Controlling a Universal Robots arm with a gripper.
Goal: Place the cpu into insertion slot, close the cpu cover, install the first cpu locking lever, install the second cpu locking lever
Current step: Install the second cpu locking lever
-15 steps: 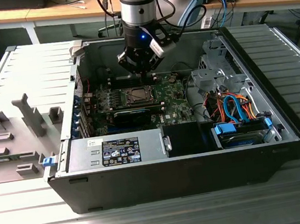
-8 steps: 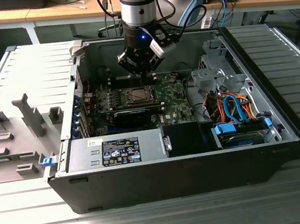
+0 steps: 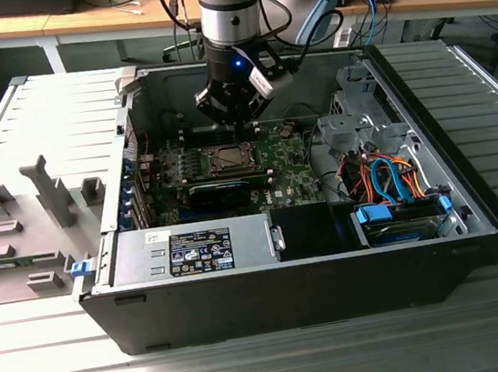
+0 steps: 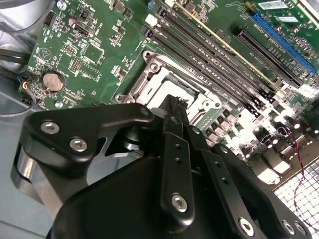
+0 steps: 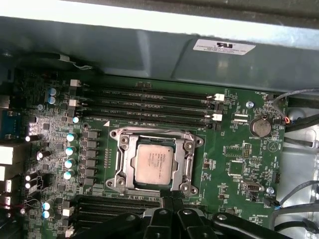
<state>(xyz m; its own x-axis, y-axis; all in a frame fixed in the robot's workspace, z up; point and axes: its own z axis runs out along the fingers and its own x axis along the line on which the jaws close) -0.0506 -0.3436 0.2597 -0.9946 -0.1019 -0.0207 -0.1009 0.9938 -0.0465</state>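
One black gripper (image 3: 237, 125) hangs inside the open computer case (image 3: 335, 285), just above the green motherboard (image 3: 287, 158). In both wrist views its matte, bolted fingers (image 5: 172, 205) stand pressed together, clenched on nothing, their tips near one edge of the slot (image 5: 154, 160). The cpu (image 5: 155, 163), a flat square with a dull silvery-grey top, lies seated in the slot. The cover (image 5: 123, 164), a thin shiny metal frame with a square window, lies flat around the cpu. Long black memory slots (image 5: 149, 105) run on two sides of the socket. A round coin cell (image 5: 260, 126) sits well apart on the board, and small blue-topped capacitors (image 5: 70, 154) line another side. In the exterior view, orange and blue cables (image 3: 386, 182) crowd the case's right, and a grey ribbed desk (image 3: 486, 100) carries the case.
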